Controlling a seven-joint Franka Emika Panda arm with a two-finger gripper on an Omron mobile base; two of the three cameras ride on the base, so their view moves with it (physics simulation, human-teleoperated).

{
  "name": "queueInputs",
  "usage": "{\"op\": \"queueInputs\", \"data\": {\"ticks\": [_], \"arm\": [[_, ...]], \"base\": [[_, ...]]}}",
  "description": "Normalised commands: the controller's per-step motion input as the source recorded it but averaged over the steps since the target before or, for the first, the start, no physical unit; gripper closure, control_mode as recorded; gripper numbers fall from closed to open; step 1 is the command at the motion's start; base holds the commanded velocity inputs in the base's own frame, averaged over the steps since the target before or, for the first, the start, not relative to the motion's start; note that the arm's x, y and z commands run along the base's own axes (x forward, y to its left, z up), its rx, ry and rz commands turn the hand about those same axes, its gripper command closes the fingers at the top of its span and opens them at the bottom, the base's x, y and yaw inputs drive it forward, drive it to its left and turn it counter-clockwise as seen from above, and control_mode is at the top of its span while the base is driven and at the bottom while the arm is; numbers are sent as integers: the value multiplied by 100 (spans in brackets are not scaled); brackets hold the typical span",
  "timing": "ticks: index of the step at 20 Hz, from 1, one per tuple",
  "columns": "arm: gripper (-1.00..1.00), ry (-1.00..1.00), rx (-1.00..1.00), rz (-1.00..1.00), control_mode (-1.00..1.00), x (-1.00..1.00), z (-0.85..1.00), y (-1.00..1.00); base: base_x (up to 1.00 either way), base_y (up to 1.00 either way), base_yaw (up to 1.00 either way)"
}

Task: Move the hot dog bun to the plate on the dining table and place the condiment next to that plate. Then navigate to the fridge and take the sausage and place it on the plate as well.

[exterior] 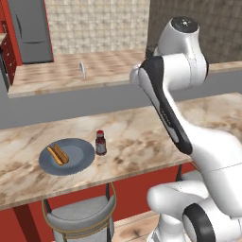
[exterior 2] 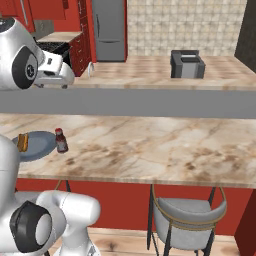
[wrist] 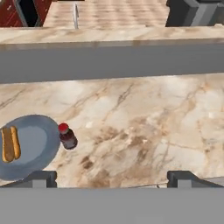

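- Gripper (wrist: pixel 111 177) first, from the hand view: tips spread wide, nothing between them, high above the dining table (wrist: pixel 144 127); the hot dog bun (wrist: pixel 10 143) lies on the plate (wrist: pixel 35 144), the condiment (wrist: pixel 67 136) just beside its rim.
- Left base view: bun on plate, bottle upright at its right edge.
- Right base view: fridge (exterior 2: pixel 109 30) stands far back.

The counter (exterior: pixel 142 137) has a long brown and cream marbled top. A round blue-grey plate (exterior: pixel 80 158) lies on it close to the near edge, toward the left end. A small bottle of dark red sauce (exterior: pixel 100 143) stands upright on the counter, just beside the plate's right rim.
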Motion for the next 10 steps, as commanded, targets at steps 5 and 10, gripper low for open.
{"op": "queueInputs", "data": {"ticks": [5,10], "arm": [[-100,-1,8,-37,-100,0,4,-95],[-100,8,9,-41,-100,1,0,-69]], "base": [[0,0,0],[0,0,0]]}}
